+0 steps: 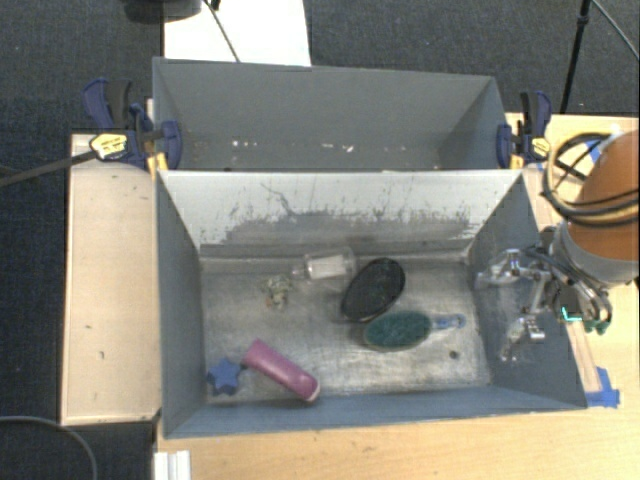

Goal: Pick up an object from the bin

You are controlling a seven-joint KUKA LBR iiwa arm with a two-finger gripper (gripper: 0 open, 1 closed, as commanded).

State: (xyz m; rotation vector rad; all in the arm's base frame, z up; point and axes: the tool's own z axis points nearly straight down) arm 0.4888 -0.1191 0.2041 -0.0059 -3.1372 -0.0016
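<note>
The gripper [508,308] hangs by the right wall of the bin [497,230], jaws spread apart with nothing between them; I judge the approach step is in hand; the next move calls for going left and down. The nearest thing, a green oval brush [398,330], lies on the floor right of middle; its long axis runs nearly left-right, with the blue handle pointing toward the gripper.

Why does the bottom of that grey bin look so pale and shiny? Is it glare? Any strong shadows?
In the camera view, yes: the bin floor gives back a pale sheen off its scuffed metal, likely from overhead light. Same view, shadows are faint, only thin dark edges beneath the pink cylinder and the dark green brush; the gripper glints too.
</note>
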